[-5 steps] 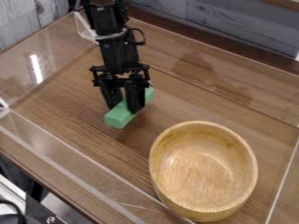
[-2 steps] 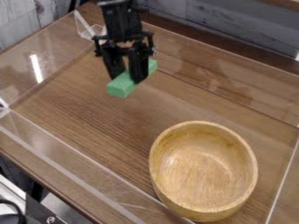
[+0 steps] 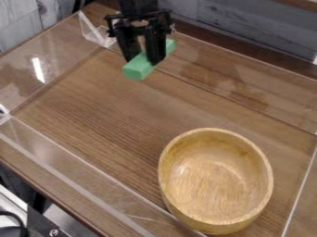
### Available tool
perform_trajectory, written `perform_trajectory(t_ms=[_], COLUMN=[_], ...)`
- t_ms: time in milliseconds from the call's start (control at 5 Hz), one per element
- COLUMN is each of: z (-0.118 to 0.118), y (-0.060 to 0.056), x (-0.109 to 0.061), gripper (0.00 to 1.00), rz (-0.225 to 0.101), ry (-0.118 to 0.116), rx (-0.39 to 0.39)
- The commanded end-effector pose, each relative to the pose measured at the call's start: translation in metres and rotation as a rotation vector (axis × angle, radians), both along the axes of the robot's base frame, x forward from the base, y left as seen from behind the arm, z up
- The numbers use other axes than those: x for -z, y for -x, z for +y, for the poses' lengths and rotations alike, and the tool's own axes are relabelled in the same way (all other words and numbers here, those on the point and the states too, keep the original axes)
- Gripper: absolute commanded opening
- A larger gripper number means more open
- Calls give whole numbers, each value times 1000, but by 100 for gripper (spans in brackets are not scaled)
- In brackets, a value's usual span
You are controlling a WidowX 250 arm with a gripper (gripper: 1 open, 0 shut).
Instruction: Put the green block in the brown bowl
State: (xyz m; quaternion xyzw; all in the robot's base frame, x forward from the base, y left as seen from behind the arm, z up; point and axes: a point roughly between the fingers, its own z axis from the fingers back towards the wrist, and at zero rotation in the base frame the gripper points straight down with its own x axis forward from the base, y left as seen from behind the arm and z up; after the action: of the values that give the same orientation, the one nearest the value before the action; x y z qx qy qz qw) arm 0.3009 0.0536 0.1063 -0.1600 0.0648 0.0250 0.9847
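The gripper's fingers (image 3: 146, 54) hide the middle of the green block (image 3: 137, 68). The robot arm (image 3: 130, 7) is cut off by the top edge, and its dark parts can be told apart. The black cable (image 3: 10, 222) is cut off by the left edge.

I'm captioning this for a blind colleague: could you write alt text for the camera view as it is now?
A black robot tool grips a green block near the top of a wooden table. A round tan-brown wooden bowl sits at lower right with nothing in it.
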Motion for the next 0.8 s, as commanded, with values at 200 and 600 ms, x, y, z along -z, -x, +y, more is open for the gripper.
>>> perform_trajectory(t_ms=[200, 600], z=[-12, -9], y=[-18, -20], x=[0, 6], gripper=[0, 0], rz=[-97, -119], ry=[-37, -48], rx=[84, 132])
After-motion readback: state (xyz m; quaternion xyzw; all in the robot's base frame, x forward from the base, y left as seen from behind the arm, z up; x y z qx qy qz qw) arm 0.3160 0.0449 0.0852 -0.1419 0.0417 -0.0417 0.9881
